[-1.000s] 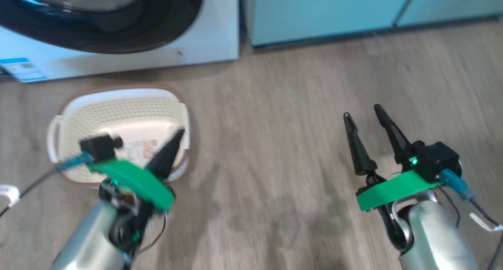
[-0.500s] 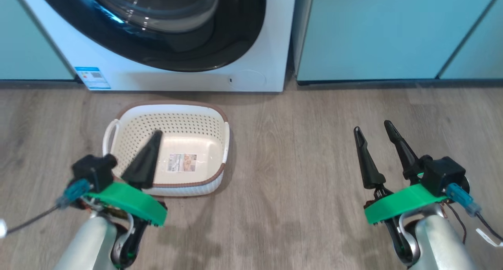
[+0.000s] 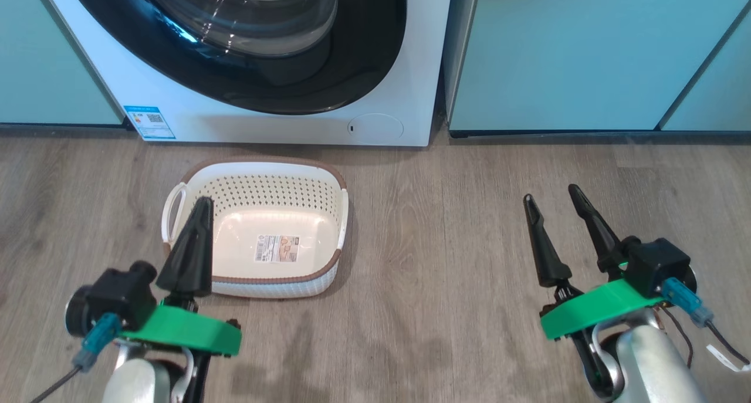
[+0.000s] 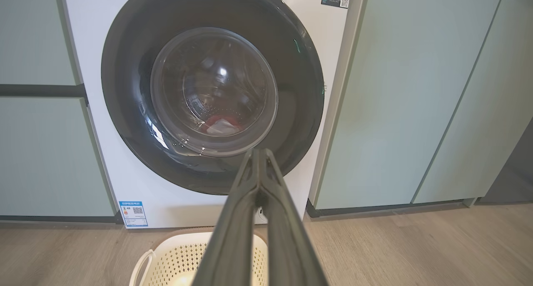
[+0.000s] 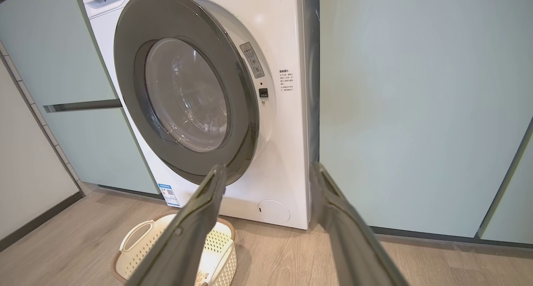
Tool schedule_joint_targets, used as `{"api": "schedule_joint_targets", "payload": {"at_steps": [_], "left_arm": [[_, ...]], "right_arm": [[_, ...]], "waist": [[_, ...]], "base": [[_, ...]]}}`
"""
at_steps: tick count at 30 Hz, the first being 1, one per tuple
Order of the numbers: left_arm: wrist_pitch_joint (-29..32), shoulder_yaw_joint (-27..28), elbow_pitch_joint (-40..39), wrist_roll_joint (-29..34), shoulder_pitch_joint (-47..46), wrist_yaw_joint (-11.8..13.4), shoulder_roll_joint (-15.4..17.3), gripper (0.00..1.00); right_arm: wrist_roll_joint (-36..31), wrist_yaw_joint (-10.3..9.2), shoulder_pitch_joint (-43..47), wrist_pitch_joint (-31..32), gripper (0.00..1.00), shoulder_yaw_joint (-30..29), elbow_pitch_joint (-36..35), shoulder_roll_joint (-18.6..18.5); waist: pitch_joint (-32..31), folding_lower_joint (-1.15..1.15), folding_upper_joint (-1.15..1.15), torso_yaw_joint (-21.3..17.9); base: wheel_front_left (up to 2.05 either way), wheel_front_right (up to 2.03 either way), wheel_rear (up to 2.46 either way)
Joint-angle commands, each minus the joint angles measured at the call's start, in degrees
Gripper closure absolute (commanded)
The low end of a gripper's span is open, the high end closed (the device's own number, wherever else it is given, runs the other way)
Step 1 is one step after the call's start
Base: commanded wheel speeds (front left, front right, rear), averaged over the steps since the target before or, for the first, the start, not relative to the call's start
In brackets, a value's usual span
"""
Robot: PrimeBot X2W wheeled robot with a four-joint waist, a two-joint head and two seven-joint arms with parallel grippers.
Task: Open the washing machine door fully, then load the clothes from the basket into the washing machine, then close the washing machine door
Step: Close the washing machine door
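Observation:
The washing machine (image 3: 410, 68) stands ahead. Its black-rimmed door (image 4: 125, 111) lies against the front; in the right wrist view the door's (image 5: 137, 69) right edge stands slightly off the white face. Through the glass, red and white clothes (image 4: 220, 125) lie in the drum. The cream basket (image 3: 258, 161) sits on the floor before the machine, holding nothing but its label. My left gripper (image 3: 202, 203) is shut with nothing in it, over the basket's left part, and in its own view (image 4: 258, 152) it points at the door. My right gripper (image 3: 550, 195) hangs open above bare floor to the right, also seen in its own view (image 5: 267, 169).
Pale teal cabinets (image 3: 587, 51) flank the machine on both sides. A blue sticker (image 3: 149, 121) and round filter cap (image 3: 375, 128) mark the machine's lower front. Wooden floor (image 3: 440, 262) stretches between the basket and my right gripper.
The head camera has swung, so more of the machine shows. My left gripper has drawn left and back across the basket, from its right side to its left. The right gripper holds its pose.

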Motion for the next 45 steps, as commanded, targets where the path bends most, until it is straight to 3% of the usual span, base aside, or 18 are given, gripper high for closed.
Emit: {"api": "schedule_joint_targets", "payload": {"at_steps": [1,5,7,8,38,39,40,45], "left_arm": [[-0.7,2.3,-1.7,0.5,-0.7,-0.4,-0.1,1.0],[-0.7,1.3,-0.4,-1.4,0.0,-0.7,-0.3,0.98],[-0.7,1.1,-0.2,-1.8,0.1,-0.7,-0.3,0.39],[-0.7,1.1,-0.1,-1.9,0.2,-0.8,-0.3,0.0],[-0.7,0.0,1.3,-1.7,0.0,-0.9,-0.3,0.0],[-0.7,0.0,1.3,-1.7,-0.1,-0.9,-0.3,0.0],[-0.7,0.0,1.1,-1.7,-0.3,-0.9,-0.3,0.0],[-0.7,-0.1,0.4,-1.9,-1.6,-0.9,-0.3,0.0]], "right_arm": [[0.2,0.0,-0.9,-0.4,0.0,1.6,-2.0,0.2],[0.5,0.0,-0.9,-0.4,0.0,1.8,-2.0,0.2],[0.6,0.0,-0.9,-0.4,0.0,1.9,-2.0,0.2],[0.7,0.0,-0.9,-0.4,0.0,2.0,-2.0,0.2],[0.5,0.0,-0.6,-0.4,0.0,1.8,-3.0,0.2],[0.7,0.0,-0.7,-0.4,0.31,1.9,-3.3,0.2],[0.8,0.0,-0.9,-0.4,1.0,2.0,-3.8,0.2],[0.8,0.0,-2.2,-0.4,1.0,3.4,-6.2,0.2]], "waist": [[-0.1,0.0,0.0,-0.1],[-0.2,0.0,0.0,-0.4],[-0.3,0.0,0.0,-0.6],[-0.4,0.0,0.0,-0.7],[1.0,0.0,0.0,-0.7],[1.3,0.0,0.0,-0.6],[1.6,0.0,0.0,-0.5],[4.2,0.0,0.0,0.2]], "base": [[0.0,0.0,0.0],[0.0,0.0,0.0],[0.0,0.0,0.0],[0.0,0.0,0.0],[0.0,0.0,0.0],[0.0,0.0,0.0],[0.0,0.0,0.0],[0.0,0.0,0.0]]}}
